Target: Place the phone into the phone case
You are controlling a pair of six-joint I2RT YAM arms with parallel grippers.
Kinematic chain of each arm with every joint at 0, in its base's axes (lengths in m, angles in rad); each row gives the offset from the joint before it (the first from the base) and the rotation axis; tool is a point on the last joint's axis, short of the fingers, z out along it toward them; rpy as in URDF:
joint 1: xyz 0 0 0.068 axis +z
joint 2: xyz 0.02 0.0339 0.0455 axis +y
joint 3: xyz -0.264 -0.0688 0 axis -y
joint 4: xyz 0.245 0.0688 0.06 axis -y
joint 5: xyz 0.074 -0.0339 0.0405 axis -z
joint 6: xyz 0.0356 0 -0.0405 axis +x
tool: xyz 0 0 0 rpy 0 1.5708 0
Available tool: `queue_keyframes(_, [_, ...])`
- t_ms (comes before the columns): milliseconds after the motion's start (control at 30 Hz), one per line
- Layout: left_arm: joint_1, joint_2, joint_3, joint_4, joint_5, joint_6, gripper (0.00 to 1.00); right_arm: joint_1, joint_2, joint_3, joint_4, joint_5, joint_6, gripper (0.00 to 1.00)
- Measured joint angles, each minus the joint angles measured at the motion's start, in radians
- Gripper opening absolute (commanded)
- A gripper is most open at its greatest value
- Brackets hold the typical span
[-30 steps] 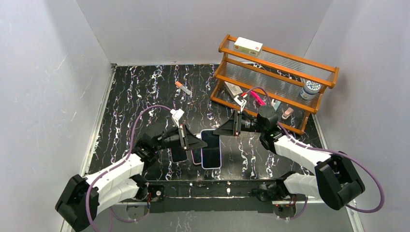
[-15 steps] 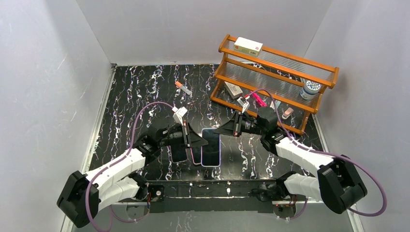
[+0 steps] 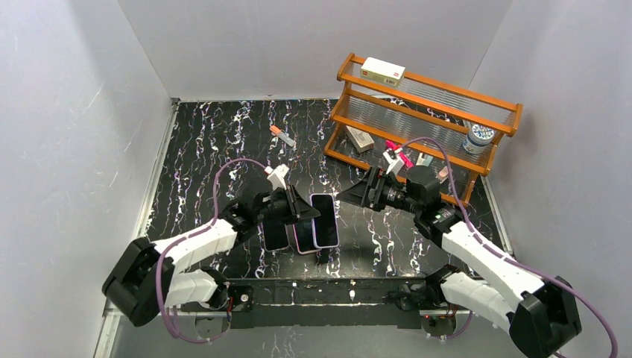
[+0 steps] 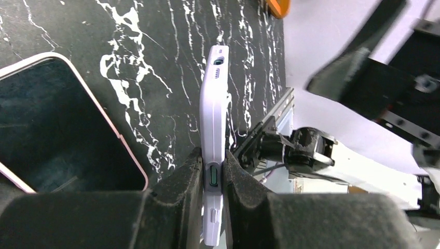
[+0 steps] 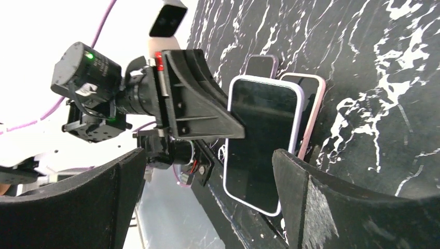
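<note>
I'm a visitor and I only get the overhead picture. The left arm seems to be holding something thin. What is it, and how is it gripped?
Observer: The left wrist camera shows the left tool pinching a lilac case by its front and back. The thin side with its buttons faces the lens.
Operator: Is there a phone in it?
Observer: Yes. From the right wrist camera, the phone shows as a dark screen filling the case, with the lilac rim all round it.
Operator: And the other arm?
Observer: That same camera shows the right tool wide open with nothing in it, pointed at the screen.
</note>
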Motion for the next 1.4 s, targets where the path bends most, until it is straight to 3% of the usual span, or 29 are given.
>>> queue_keyframes(333, [-0.097, 0.346, 0.123, 0.185, -0.079, -0.072, 0.00, 0.000, -0.139, 0.047, -0.199, 0.142, -0.055, 0.99])
queue_keyframes(600, [-0.177, 0.511, 0.169, 0.292, -0.135, -0.107, 0.01, -0.001, -0.143, 0.047, -0.270, 0.182, -0.068, 0.99])
queue_keyframes(833, [-0.193, 0.554, 0.129, 0.338, -0.166, -0.147, 0.31, -0.001, -0.144, 0.047, -0.295, 0.189, -0.080, 0.99])
queue_keyframes(1033, [-0.194, 0.550, 0.089, 0.352, -0.181, -0.156, 0.48, -0.001, -0.143, 0.047, -0.313, 0.211, -0.079, 0.99])
queue_keyframes(1267, [-0.194, 0.435, 0.117, 0.168, -0.231, -0.080, 0.64, -0.001, -0.125, 0.047, -0.374, 0.240, -0.082, 0.99])
queue_keyframes(1333, [-0.194, 0.382, 0.159, 0.080, -0.261, -0.042, 0.89, -0.001, -0.126, 0.048, -0.399, 0.254, -0.087, 0.99])
queue_keyframes(1367, [-0.194, 0.349, 0.188, 0.027, -0.281, -0.017, 0.97, -0.001, -0.127, 0.048, -0.410, 0.262, -0.089, 0.99])
queue_keyframes(1400, [-0.194, 0.307, 0.227, -0.038, -0.310, 0.006, 0.98, -0.001, -0.129, 0.049, -0.418, 0.267, -0.093, 0.99])
